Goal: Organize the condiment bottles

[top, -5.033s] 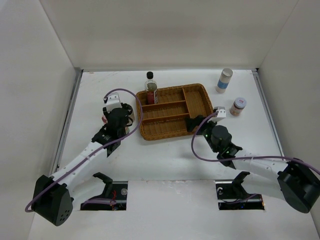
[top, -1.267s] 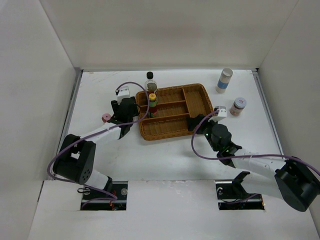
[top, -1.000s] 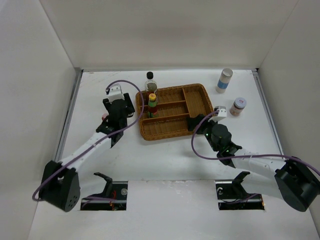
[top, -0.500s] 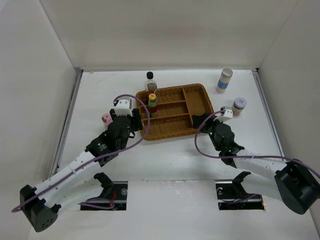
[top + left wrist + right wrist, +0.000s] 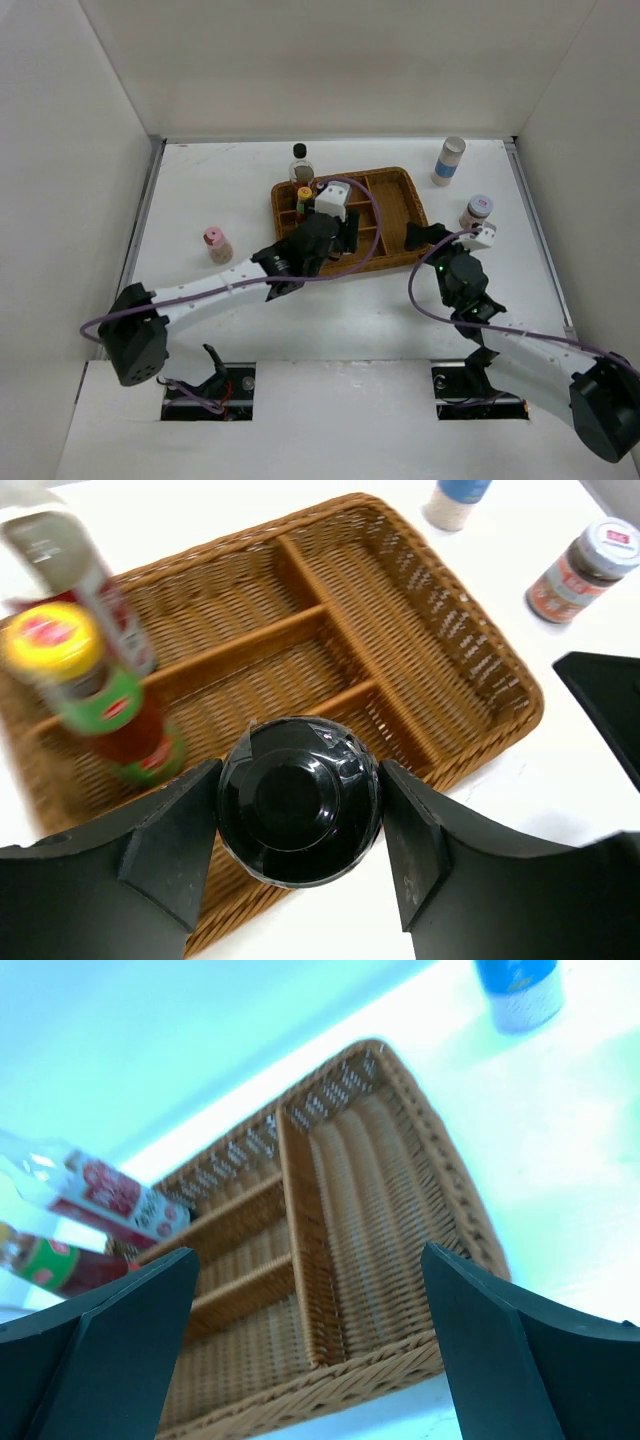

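Observation:
My left gripper (image 5: 300, 815) is shut on the dark shaker (image 5: 298, 798), seen cap-on, over the front edge of the wicker tray (image 5: 520, 695). In the top view this gripper (image 5: 348, 230) reaches over the tray (image 5: 400, 180) from the left. In the tray's left end stand the yellow-capped red bottle (image 5: 303, 199) (image 5: 95, 695) and the tall clear black-capped bottle (image 5: 300, 165) (image 5: 70, 575). The pink-lidded jar (image 5: 214, 243) stands left of the tray. To its right are the white blue-labelled bottle (image 5: 450, 160) (image 5: 520, 990) and purple-lidded jar (image 5: 477, 211) (image 5: 585, 570). My right gripper (image 5: 418, 236) (image 5: 310, 1345) is open and empty beside the tray's front right corner.
White walls enclose the table on the left, back and right. The tray (image 5: 440, 1190) has several compartments split by wooden dividers. Only my right gripper is at the tray's front right.
My left arm has swung right, carrying the dark shaker from left of the tray to over it. My right gripper has backed off to the right and opened wider.

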`<state>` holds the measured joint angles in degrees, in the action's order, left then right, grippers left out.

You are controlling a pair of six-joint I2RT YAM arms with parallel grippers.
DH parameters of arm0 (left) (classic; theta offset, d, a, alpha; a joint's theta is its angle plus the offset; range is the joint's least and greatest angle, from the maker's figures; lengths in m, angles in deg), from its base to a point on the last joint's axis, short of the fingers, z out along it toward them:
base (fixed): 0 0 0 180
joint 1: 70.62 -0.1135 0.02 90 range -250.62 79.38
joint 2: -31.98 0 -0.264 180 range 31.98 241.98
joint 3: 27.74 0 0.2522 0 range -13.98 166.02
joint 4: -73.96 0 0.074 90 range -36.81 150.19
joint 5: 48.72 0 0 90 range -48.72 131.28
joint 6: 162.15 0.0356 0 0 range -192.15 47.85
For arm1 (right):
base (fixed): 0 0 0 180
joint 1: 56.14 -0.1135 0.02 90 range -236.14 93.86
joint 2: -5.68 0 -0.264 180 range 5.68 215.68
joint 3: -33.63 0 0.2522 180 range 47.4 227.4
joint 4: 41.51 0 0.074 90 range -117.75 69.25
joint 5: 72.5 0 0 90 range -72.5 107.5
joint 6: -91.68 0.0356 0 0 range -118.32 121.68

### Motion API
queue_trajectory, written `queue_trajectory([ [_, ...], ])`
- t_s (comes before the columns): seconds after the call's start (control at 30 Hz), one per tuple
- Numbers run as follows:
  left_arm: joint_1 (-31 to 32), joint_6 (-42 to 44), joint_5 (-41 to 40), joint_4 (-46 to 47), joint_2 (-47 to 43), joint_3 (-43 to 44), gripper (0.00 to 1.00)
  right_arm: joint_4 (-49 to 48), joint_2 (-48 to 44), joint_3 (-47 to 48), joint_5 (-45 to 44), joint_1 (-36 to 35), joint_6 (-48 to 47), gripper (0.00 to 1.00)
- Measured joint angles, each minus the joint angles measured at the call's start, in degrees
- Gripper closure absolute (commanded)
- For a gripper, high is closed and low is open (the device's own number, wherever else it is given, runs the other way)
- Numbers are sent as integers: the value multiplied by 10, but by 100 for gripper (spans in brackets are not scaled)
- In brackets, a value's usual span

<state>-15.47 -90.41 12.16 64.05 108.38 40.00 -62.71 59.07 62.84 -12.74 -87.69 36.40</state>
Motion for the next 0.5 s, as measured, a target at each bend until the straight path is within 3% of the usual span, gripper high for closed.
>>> queue_trajectory([
  [0.23, 0, 5, 33, 58, 119, 59, 67, 4, -80, -33, -59, 0, 3, 0],
  [0.5, -2, 7, 52, 72, 189, 82, 67, 9, -87, -33, -75, 0, 9, 0],
])
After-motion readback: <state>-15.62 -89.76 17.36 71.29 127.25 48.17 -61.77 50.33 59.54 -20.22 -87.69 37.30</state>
